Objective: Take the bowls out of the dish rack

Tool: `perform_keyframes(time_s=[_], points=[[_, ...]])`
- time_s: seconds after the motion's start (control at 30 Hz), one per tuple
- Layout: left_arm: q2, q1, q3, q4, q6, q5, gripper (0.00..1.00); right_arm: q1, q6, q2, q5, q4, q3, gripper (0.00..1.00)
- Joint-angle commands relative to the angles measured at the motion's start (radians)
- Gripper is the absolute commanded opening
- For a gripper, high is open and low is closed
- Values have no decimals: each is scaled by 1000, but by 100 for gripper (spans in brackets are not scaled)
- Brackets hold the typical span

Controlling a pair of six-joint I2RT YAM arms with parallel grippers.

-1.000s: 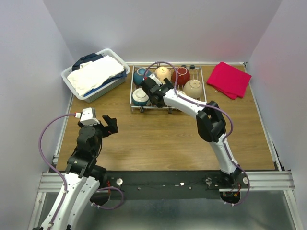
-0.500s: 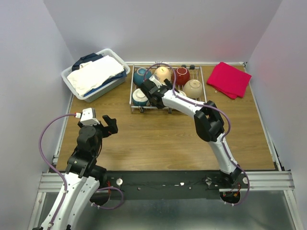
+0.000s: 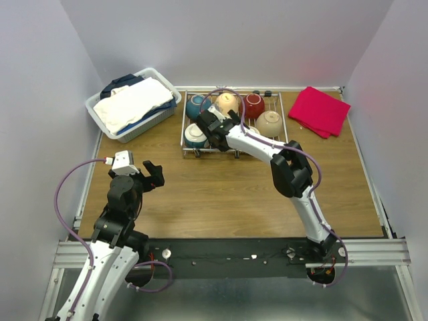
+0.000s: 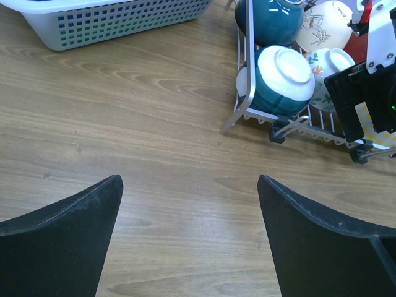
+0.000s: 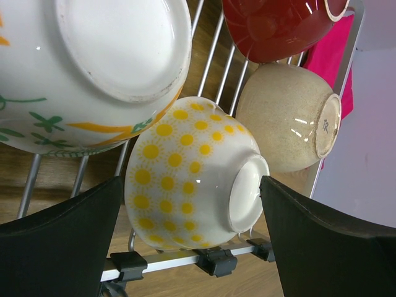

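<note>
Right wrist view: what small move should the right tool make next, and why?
Probably ease the right tool forward and close on the yellow-dotted bowl. Its jaws stand open, flanking that bowl without touching it, and the bowl stands upside down in the dish rack.

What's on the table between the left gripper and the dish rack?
Nothing; the left wrist view shows only bare wooden table between the left gripper and the dish rack.

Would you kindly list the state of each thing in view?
Left gripper: open, empty.
Right gripper: open, empty.
Silver wire dish rack: loaded with bowls.
Yellow-dotted white ceramic bowl: upside down in the rack.
Near teal ceramic bowl: upside down in the rack.
White plastic basket: holding cloth.
Red cloth: lying flat.
</note>
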Motion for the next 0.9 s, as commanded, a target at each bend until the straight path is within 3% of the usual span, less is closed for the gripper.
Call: perform_keyframes(time_s=[0.0,0.43,0.87], points=[[3,1,22,-5,-1,-23,99,-7,3,53,-70,-26,-4,100],[9,1,24,-9,-1,-27,99,-40,34,26,-72,-12,-43,97],[11,1,25,-12,1,-32,99,-37,41,-48,-29,-17,-24,74]])
